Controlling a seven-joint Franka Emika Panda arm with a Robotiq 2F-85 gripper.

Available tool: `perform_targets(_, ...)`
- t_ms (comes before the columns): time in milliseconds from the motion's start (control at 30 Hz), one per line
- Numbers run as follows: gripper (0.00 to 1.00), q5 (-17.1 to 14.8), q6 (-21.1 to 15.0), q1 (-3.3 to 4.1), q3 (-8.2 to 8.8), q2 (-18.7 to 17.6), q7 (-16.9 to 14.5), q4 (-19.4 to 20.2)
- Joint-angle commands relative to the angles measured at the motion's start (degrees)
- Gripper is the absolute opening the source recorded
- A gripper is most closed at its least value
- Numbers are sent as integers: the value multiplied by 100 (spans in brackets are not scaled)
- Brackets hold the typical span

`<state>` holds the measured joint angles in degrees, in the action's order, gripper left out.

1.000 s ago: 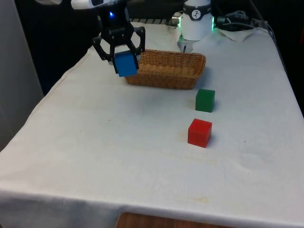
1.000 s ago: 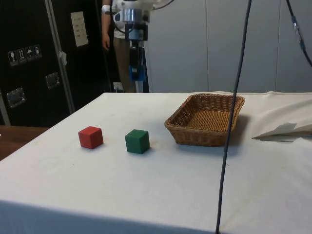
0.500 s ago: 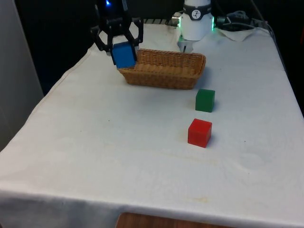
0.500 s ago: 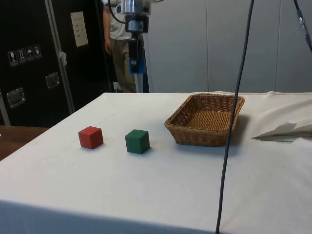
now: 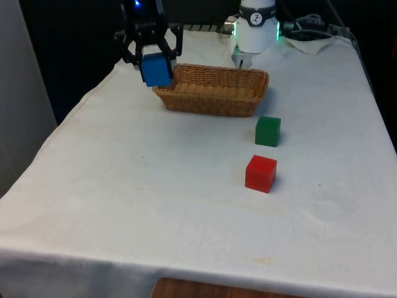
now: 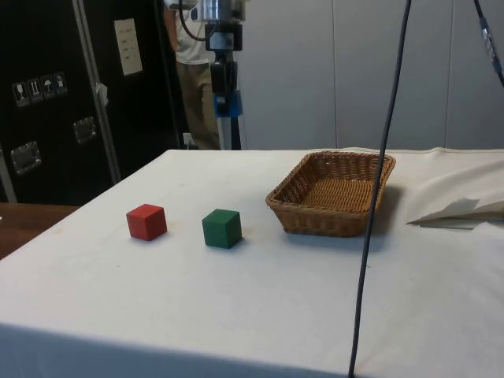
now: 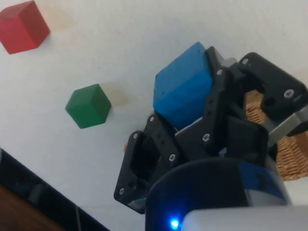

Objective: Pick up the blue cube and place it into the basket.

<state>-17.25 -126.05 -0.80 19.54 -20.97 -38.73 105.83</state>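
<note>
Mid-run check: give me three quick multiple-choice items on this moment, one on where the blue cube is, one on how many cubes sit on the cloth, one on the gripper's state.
1. Where is the blue cube?
A. Lying in the basket
B. Held in the air by the gripper
C. On the cloth beside the red cube

2. How many cubes rest on the cloth?
A. One
B. Two
C. Three

3. What is the gripper doing?
A. Shut on the blue cube
B. Open above the green cube
C. Pressing on the basket's rim

Answers:
1. B: the cube hangs between the fingers, off the cloth and near the basket at the front view's left.
2. B: the green cube and the red cube sit there.
3. A: the wrist view shows the fingers clamping it.
</note>
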Motion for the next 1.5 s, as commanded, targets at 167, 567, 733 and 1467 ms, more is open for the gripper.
perform_targets(167, 0, 286, -74, 46, 69, 40, 258, 52)
perform_targets(567, 0, 384, -246, 86, 86, 372, 418, 430)
perform_targets(733, 0, 390, -384, 115, 80, 556, 447, 647)
perform_targets(1467, 0, 476, -1026, 229, 63, 1306, 516, 1696)
